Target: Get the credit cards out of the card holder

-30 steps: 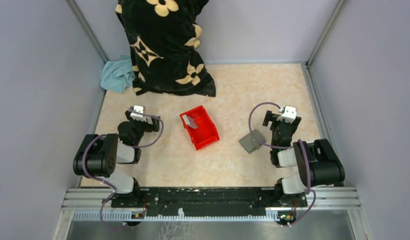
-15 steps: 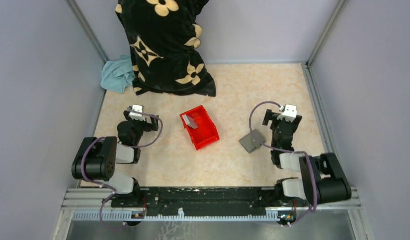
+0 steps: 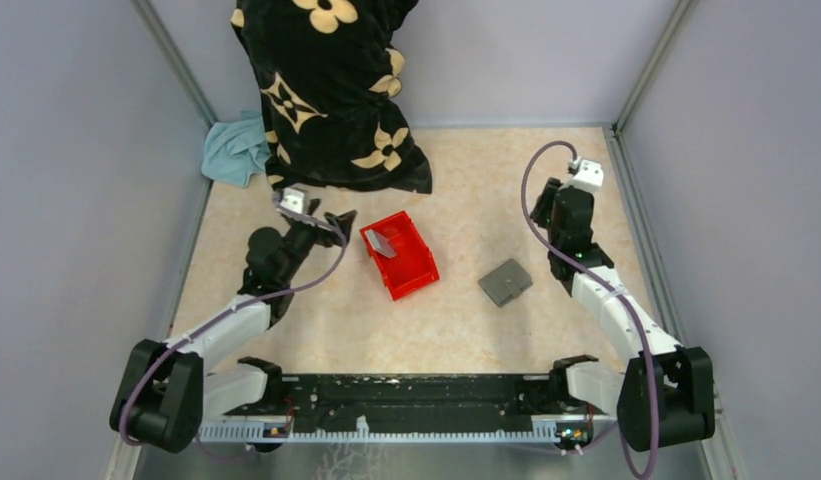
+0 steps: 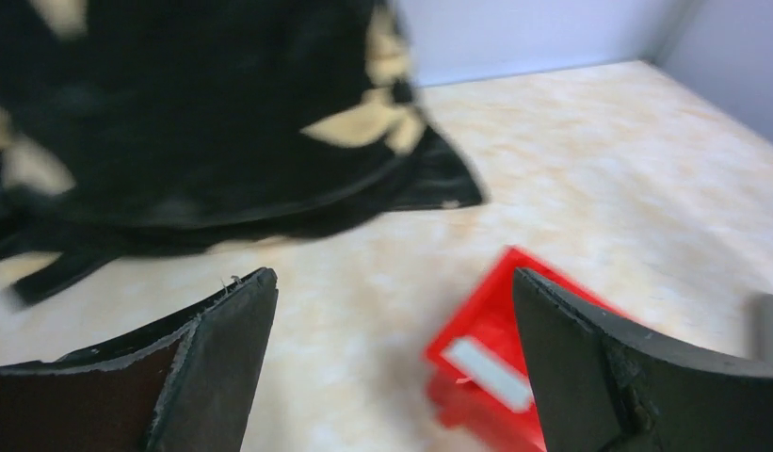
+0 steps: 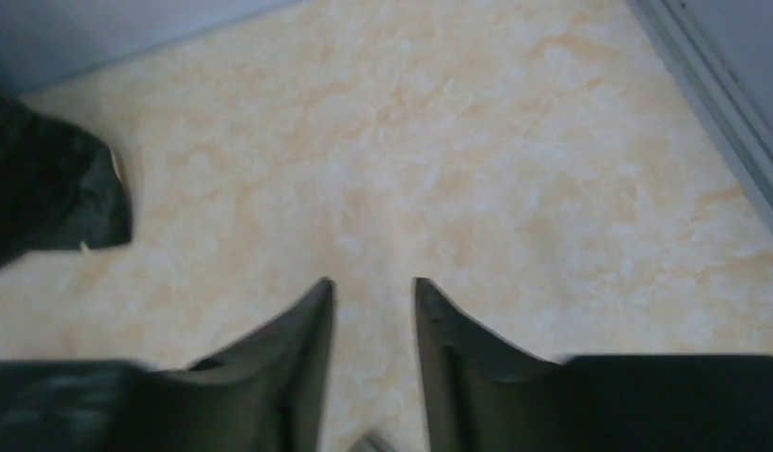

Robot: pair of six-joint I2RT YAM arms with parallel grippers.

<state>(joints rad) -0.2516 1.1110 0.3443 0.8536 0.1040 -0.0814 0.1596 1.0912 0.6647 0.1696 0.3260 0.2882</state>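
The card holder (image 3: 505, 282) lies folded shut and flat on the table, right of centre, a grey square; its edge shows at the right border (image 4: 768, 325) of the left wrist view. One silver-grey credit card (image 3: 383, 243) (image 4: 491, 372) leans inside the red bin (image 3: 399, 255) (image 4: 514, 311). Other cards are hidden. My left gripper (image 3: 331, 222) (image 4: 392, 273) hangs open just left of the bin, nothing between its fingers. My right gripper (image 3: 564, 215) (image 5: 373, 282) hovers behind and right of the card holder. Its jaws stand a narrow gap apart over bare table, holding nothing.
A black blanket with cream flowers (image 3: 331, 90) (image 4: 175, 113) is heaped at the back left, a teal cloth (image 3: 236, 150) beside it. Grey walls close in the marbled table (image 3: 466, 180) on three sides; a metal rail (image 3: 636, 220) runs along the right edge.
Both arms have unfolded from their tucked poses. The left gripper swung right toward the red bin. The right gripper rose and moved back from the card holder, its jaws narrowing.
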